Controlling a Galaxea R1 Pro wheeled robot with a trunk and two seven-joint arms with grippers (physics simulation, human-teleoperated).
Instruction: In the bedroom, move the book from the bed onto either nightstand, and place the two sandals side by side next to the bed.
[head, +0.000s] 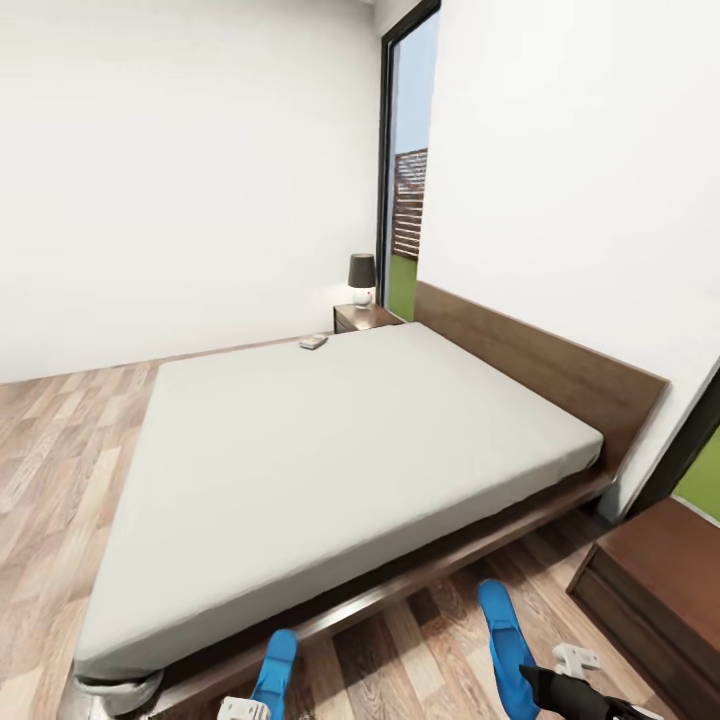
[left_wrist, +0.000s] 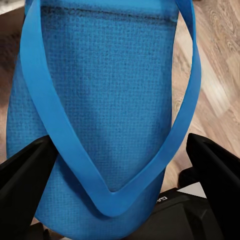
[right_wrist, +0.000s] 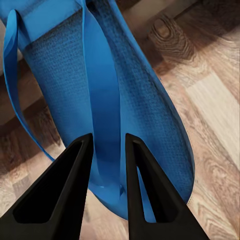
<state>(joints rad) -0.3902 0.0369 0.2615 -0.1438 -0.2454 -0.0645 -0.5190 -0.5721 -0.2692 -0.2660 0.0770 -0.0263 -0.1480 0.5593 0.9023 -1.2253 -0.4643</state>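
While the book (head: 313, 342) is lying far across the bed (head: 330, 450), I'm pinching the right sandal's (right_wrist: 120, 110) strap with the right gripper (right_wrist: 107, 150); the left gripper (left_wrist: 120, 165) is straddling the left sandal (left_wrist: 100, 115), spread wide

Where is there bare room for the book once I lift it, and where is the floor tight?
The far nightstand has a lamp on its top, with a bare strip in front. The near nightstand top looks bare. The mattress is open apart from the book. The floor strip between the bed frame and both sandals is crowded.
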